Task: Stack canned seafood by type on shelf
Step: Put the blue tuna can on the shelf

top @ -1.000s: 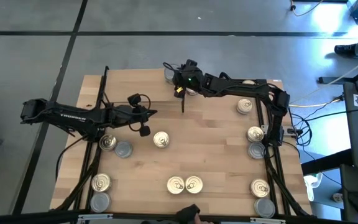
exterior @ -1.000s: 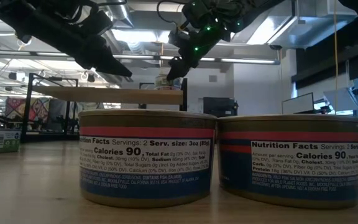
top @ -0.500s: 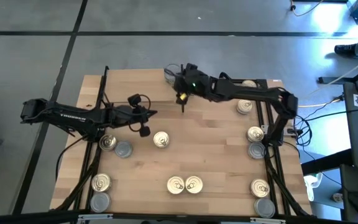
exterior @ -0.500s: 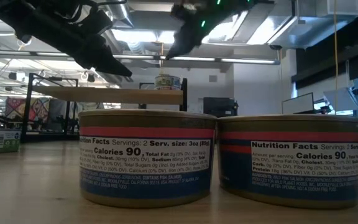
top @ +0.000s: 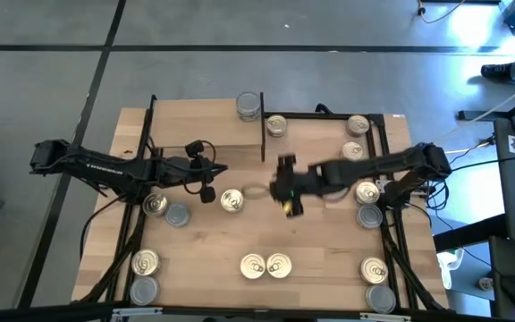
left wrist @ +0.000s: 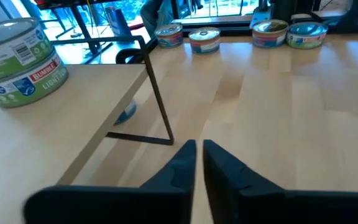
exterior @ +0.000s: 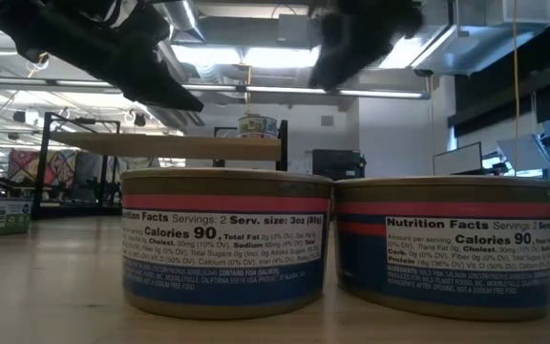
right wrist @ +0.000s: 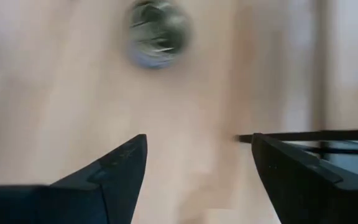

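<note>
The shelf (top: 206, 125) is a raised light-wood plank in a black frame at the table's far left. A stack of green-labelled tins (top: 249, 105) (left wrist: 18, 53) (exterior: 258, 126) stands at its far right corner. A gold-lidded tin (top: 276, 125) sits on the table just right of the shelf post. My right gripper (top: 287, 194) (right wrist: 197, 162) is open above the table's middle, right of a gold-lidded tin (top: 232, 200) (right wrist: 159, 31). My left gripper (top: 218, 169) (left wrist: 199, 155) is shut, hovering off the shelf's near edge.
Other tins stand scattered: two (top: 156, 205) near the left arm, two at the near left corner (top: 145, 262), a pair (top: 265, 266) at the near edge that fills the low view (exterior: 225, 244), and several along the right side (top: 367, 191). A black shelf post (left wrist: 157, 93) stands before my left gripper.
My right gripper moved away from the tin stack at the shelf's far right corner, leaving the stack standing there. It then swung quickly toward the near edge and now hovers over the table's middle beside a loose gold-lidded tin.
</note>
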Robot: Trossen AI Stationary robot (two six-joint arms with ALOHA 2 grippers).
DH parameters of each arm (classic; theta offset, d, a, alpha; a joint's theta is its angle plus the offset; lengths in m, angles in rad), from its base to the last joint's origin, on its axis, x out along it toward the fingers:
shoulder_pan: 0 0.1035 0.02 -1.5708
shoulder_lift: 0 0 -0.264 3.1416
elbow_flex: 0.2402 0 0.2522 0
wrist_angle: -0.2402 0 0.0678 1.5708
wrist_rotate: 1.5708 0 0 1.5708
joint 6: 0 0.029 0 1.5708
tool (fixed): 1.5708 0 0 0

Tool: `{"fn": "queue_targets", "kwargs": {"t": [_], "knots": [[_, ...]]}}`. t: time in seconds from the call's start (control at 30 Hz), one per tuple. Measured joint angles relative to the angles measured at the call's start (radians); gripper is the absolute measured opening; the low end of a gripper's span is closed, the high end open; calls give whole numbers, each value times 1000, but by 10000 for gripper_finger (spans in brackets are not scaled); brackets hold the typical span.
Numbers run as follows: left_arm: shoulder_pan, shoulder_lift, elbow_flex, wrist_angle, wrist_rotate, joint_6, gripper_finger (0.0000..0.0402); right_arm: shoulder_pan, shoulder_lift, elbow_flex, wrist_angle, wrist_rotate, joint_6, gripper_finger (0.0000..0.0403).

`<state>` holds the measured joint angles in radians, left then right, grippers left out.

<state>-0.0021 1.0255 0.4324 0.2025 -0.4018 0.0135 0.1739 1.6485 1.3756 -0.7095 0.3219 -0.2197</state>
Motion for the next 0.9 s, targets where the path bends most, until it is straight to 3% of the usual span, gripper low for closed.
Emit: {"fn": "queue_targets", "kwargs": {"t": [0.2,0.43,0.63,0.9], "knots": [[-25,23,0,6,1,-46,130,80,2,-233,282,-1,66,289],[-69,102,7,13,113,-136,217,79,2,-457,664,-1,85,289],[-117,187,7,11,113,-219,221,52,11,-598,1015,-27,85,289],[-165,323,8,16,113,-244,165,41,12,-643,1126,-20,85,289]]}}
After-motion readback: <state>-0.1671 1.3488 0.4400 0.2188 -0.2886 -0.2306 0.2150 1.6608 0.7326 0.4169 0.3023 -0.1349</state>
